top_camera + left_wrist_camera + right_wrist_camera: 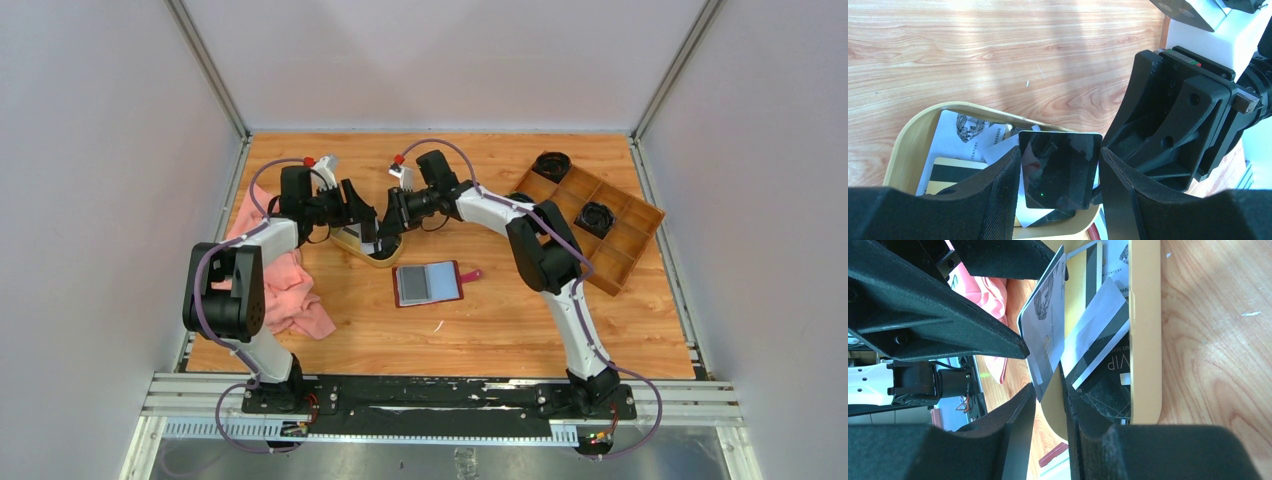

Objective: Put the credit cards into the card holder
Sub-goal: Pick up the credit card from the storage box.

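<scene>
Credit card [1060, 175] is changing hands: my left end effector [1059, 152] is clamping it, while my right end effector [1048, 385], grip unclear, is needing a firm pinch next.

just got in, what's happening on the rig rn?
Both arms meet over the tan dish of cards. The left pincer holds a black card by its side edges. The right pincer straddles that card, though whether it grips is unclear. It looks like a handover. The red card holder lies open on the table, apart from both.

Pale grey walls [100, 150] enclose a wooden table [480, 330] streaked with bright light.
</scene>
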You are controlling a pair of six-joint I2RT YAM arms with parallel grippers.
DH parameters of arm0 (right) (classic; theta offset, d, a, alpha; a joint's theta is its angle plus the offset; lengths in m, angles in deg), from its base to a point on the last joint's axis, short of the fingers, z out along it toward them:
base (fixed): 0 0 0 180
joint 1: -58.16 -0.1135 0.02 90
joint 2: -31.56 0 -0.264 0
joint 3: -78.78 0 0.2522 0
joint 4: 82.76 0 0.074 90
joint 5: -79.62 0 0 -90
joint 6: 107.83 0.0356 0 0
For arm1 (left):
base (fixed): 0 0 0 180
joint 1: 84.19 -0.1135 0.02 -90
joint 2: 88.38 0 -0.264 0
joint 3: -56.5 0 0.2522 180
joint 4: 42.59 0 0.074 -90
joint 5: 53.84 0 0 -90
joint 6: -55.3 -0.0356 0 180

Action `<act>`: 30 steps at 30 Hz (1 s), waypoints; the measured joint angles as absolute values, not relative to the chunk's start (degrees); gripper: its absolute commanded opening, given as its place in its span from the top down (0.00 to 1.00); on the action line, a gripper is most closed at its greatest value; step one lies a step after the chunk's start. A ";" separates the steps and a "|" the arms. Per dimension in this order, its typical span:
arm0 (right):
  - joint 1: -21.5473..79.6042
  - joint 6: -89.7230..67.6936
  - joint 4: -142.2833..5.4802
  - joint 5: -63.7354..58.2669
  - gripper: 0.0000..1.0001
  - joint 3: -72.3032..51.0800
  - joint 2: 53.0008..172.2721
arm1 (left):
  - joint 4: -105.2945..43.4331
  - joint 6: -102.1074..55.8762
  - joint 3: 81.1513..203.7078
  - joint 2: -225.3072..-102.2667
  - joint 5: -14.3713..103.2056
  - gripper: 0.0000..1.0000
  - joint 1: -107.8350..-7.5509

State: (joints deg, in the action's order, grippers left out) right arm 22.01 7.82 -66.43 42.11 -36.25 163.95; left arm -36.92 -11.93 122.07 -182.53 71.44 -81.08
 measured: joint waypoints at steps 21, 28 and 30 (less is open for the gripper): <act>22.01 7.67 -66.32 42.38 1.00 -36.25 164.17 | -37.84 -11.49 122.12 -184.47 71.75 0.50 -81.08; 22.01 6.75 -66.17 42.05 1.00 -36.25 164.15 | -37.82 -11.45 122.12 -184.52 71.40 0.41 -81.08; 22.01 6.46 -66.06 41.94 1.00 -36.25 164.15 | -37.80 -11.34 122.12 -184.52 71.25 0.37 -81.10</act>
State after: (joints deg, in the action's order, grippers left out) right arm 22.01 6.46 -66.06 41.94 -36.25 164.15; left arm -37.80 -11.34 122.12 -184.52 71.25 -81.10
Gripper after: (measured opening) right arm 0.007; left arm 0.586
